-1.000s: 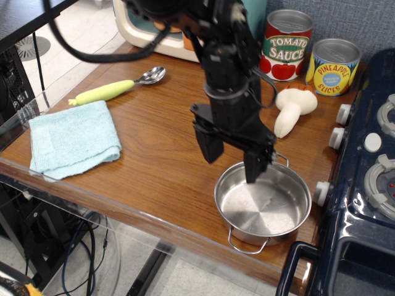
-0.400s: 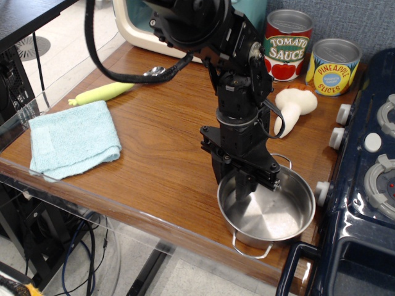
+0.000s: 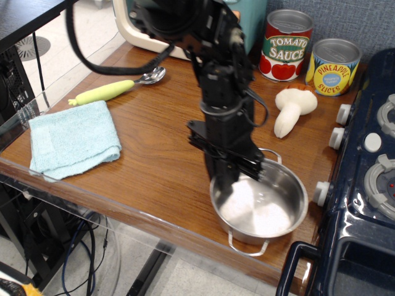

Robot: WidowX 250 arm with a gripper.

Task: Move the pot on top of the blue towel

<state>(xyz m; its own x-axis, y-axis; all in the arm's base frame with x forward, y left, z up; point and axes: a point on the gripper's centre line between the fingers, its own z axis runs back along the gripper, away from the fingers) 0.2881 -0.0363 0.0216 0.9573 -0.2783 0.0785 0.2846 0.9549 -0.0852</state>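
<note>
We see the gripper [image 3: 229, 180] at lower centre, its jaws pinched on the far-left rim of the pot [image 3: 259, 206], which sits at the lower right of the wooden table [image 3: 154, 160], close to the front edge. The blue towel [image 3: 73, 139] lies well apart at the left edge. We judge a one-sided rim grip risky: the pot could tilt or slip during the carry, or clip the table. Legible labels, upper right: "TOMATO SAUCE" on the red can [image 3: 286, 44]; "PINEAPPLE SLICES" on the yellow can [image 3: 332, 66].
</note>
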